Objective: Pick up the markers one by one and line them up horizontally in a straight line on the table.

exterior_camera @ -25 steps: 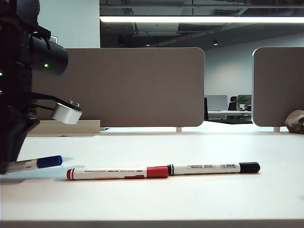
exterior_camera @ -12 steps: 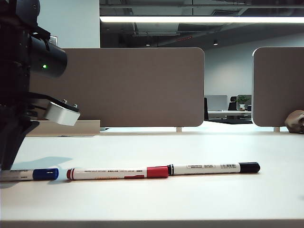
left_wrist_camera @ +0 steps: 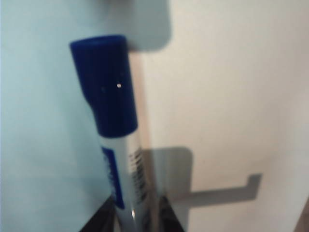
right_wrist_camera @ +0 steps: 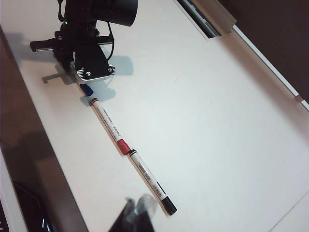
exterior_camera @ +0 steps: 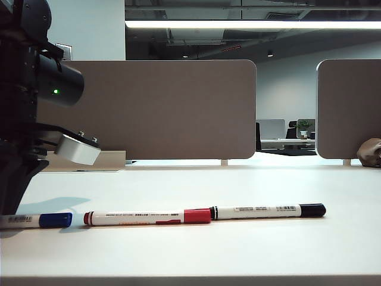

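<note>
Markers in one row on the white table [exterior_camera: 250, 250], placed relative to the red-capped marker [exterior_camera: 147, 217]: black-capped marker [exterior_camera: 268, 210] end to end on its right, blue-capped marker [exterior_camera: 36, 220] just left. Left gripper [left_wrist_camera: 137, 220] low over the blue-capped marker's barrel, jaws parted, gripping nothing. Right gripper [right_wrist_camera: 137, 212] raised near the black-capped marker, jaws closed, empty.
</note>
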Available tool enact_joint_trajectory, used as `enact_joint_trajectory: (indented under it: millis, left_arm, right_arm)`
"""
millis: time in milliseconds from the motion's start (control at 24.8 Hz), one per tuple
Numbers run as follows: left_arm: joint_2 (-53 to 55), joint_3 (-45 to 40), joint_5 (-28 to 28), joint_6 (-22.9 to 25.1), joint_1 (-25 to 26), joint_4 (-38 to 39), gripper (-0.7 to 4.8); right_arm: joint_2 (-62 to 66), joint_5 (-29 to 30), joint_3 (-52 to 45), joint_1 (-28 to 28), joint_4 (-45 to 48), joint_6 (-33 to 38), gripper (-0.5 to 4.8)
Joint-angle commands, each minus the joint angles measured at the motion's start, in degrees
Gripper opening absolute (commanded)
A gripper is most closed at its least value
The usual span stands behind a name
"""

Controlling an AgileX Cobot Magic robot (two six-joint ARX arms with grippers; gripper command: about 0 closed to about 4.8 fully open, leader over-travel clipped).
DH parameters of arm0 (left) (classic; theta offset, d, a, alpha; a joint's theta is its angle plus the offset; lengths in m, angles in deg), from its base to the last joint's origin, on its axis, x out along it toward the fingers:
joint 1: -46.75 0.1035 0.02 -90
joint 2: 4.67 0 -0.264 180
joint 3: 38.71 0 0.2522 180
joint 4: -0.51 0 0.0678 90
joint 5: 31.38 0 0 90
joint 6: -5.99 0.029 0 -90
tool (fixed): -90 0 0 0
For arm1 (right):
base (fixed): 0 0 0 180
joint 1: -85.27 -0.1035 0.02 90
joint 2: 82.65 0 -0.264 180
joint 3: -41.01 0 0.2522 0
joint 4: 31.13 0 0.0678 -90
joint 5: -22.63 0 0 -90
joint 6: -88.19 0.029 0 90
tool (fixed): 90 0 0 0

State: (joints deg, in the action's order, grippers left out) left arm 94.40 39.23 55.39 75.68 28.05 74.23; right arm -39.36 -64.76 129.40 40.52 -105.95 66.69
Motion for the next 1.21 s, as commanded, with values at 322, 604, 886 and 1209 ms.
enact_joint_trajectory:
  millis: [322,604,886,1209]
  left_arm:
    - [0.09,-0.15,-1.09,0.22,-0.70,-1.40,0.78]
    - [0.09,-0.15,-2.16,0.20,-1.38,-1.77,0.78]
    - [0.09,-0.15,-1.86,-0.35,-2.80,-2.60,0.78]
    - [0.09,-0.15,0.87,-2.64,-2.75,-3.82,0.76]
  right_arm:
    - [-0.42,0.07,0.15,0.02,0.48,0.04,-0.07]
    - [-0.42,0.04,0.15,0.02,0.68,0.04,-0.07]
    - [-0.42,0.07,0.15,0.02,0.66,0.07,-0.07]
    - [-0.42,0.09,0.17,0.02,0.63,0.07,-0.07]
